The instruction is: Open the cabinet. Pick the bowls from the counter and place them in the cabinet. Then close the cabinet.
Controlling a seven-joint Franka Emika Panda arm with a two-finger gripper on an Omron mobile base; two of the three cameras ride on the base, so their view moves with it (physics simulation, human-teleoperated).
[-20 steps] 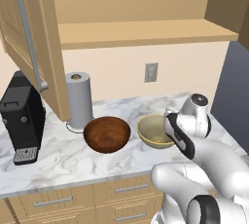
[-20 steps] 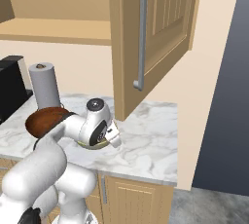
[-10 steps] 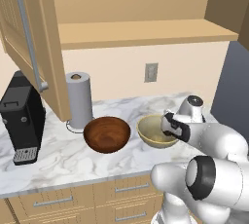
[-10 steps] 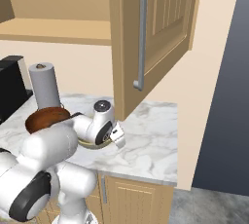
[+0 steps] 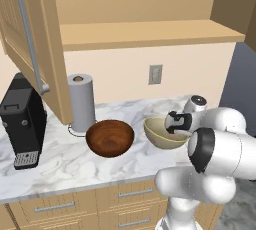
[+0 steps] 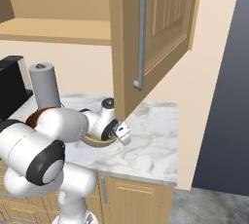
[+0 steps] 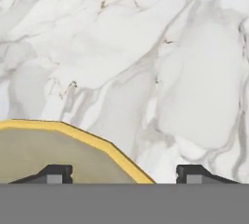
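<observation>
The cabinet (image 5: 150, 34) stands open, its left door (image 5: 37, 49) and right door (image 6: 160, 33) swung out over the counter (image 5: 65, 164). The dark reddish-brown bowl (image 5: 110, 137) sits in front of the paper towel roll. Just to its right is the pale beige bowl (image 5: 162, 135), also seen under the hand (image 6: 98, 142). My gripper (image 5: 174, 125) is down at this bowl's right rim. In the hand view the gripper (image 7: 125, 174) is open, with one fingertip (image 7: 56, 173) over the bowl's inside (image 7: 48, 150), the other over bare marble (image 7: 146, 47), and the rim between them.
A black coffee machine (image 5: 22, 119) stands at the counter's left end, with a paper towel roll (image 5: 81, 101) beside it. A wall outlet (image 5: 155, 74) is behind the bowls. The right door's lower corner (image 6: 121, 113) hangs just above my hand. Drawers (image 5: 120, 194) run below the counter.
The arm's elbow has swung forward toward the cameras while the hand stayed at the beige bowl's right rim. The brown bowl and the doors are where they were, but the beige bowl has tilted and shifted a little to the right.
</observation>
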